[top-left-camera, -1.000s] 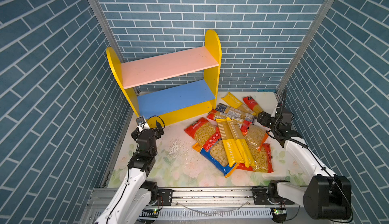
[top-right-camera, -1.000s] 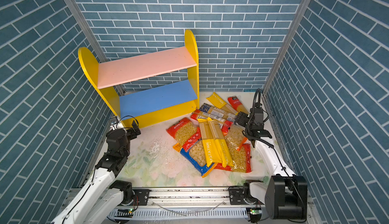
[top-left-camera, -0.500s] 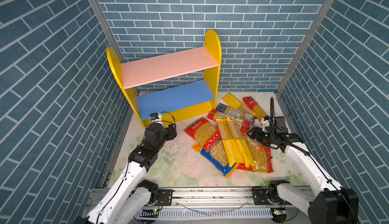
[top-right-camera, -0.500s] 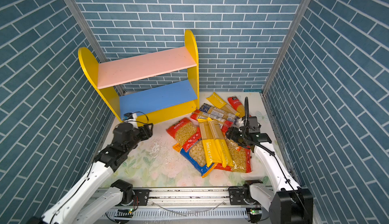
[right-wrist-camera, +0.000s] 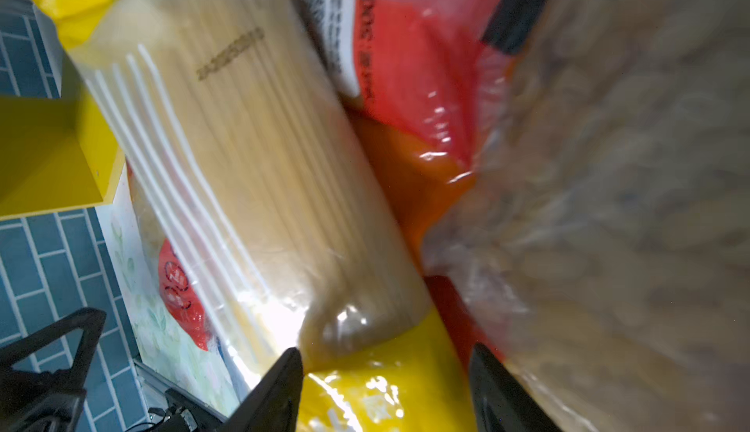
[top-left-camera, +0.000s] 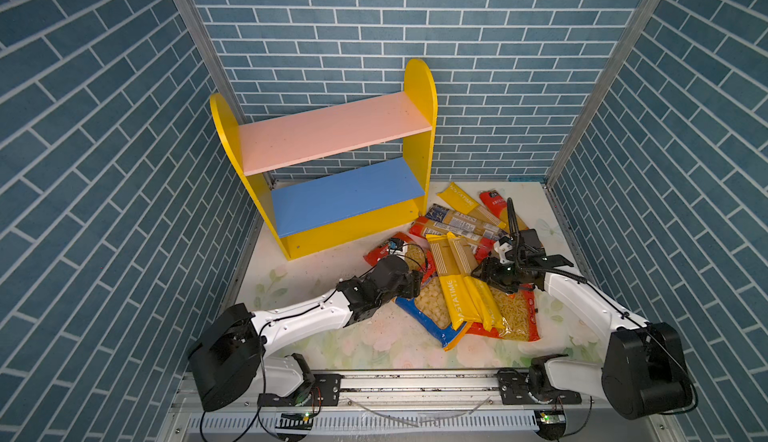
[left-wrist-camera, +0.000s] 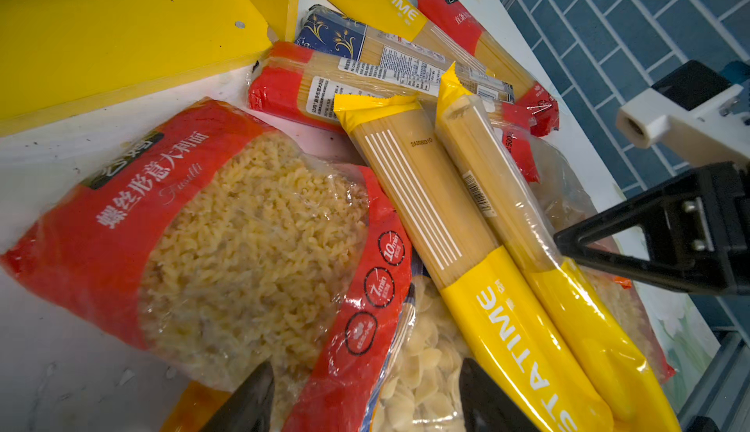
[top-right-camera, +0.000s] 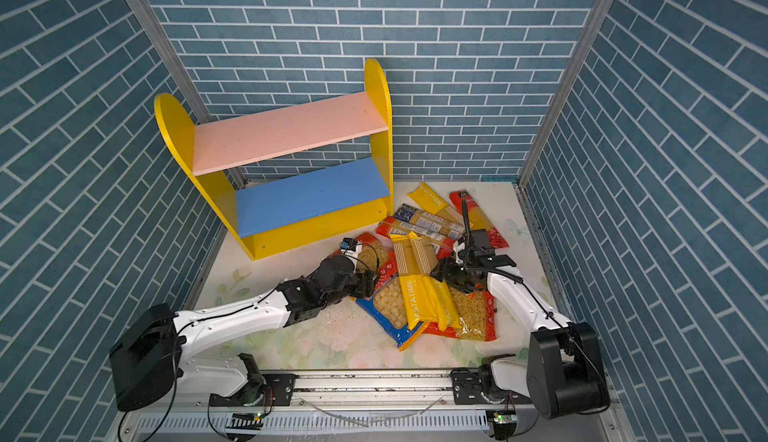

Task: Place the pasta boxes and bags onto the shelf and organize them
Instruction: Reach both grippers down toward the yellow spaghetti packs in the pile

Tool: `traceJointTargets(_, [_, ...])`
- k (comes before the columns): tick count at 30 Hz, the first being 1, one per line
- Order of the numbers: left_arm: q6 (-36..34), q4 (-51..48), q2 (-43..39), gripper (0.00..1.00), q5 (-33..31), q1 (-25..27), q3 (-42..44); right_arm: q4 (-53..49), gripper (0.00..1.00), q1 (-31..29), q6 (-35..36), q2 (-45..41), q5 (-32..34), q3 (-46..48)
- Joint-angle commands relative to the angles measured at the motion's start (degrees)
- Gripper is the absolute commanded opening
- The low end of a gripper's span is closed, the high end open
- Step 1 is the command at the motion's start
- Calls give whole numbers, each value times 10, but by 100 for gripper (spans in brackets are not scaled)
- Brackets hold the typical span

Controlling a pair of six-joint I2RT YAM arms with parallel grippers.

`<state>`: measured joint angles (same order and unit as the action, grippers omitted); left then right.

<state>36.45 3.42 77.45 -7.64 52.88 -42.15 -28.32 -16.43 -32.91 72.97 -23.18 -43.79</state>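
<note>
You see the shelf (top-left-camera: 332,141) standing at the back left of the table (top-left-camera: 316,290); the pasta packs (top-left-camera: 461,224) lie heaped by its right front corner, with two spaghetti packs (top-left-camera: 451,294) side by side atop the bags (top-left-camera: 432,307)

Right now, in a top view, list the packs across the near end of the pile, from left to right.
blue bag of shell pasta → yellow spaghetti pack lettered along its length → second yellow spaghetti pack → red bag of short pasta
</note>
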Motion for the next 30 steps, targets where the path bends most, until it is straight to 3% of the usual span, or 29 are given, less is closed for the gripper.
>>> traceJointTargets(1, [5,30,-3,72,2,3,-13,23,64,-53,-34,9,24,2])
traceJointTargets(9, [4,-27,-16,72,-27,1,-29,17,62,-191,-127,20,136,-55])
traceJointTargets(12, [10,-32,-9,72,-11,1,-42,39,68,-214,-150,22,101,-68])
traceJointTargets(17, [28,-16,7,72,37,0,-53,20,73,-185,-121,3,24,-64])
traceJointTargets(21, [34,15,31,68,88,1,-56,16,72,-113,-94,-31,-49,-13])
traceJointTargets(25, [47,85,69,56,165,2,-57,-3,70,-38,-51,-52,-112,23])
traceJointTargets(30, [65,130,133,43,224,6,-82,24,65,-21,-29,-26,-151,50])
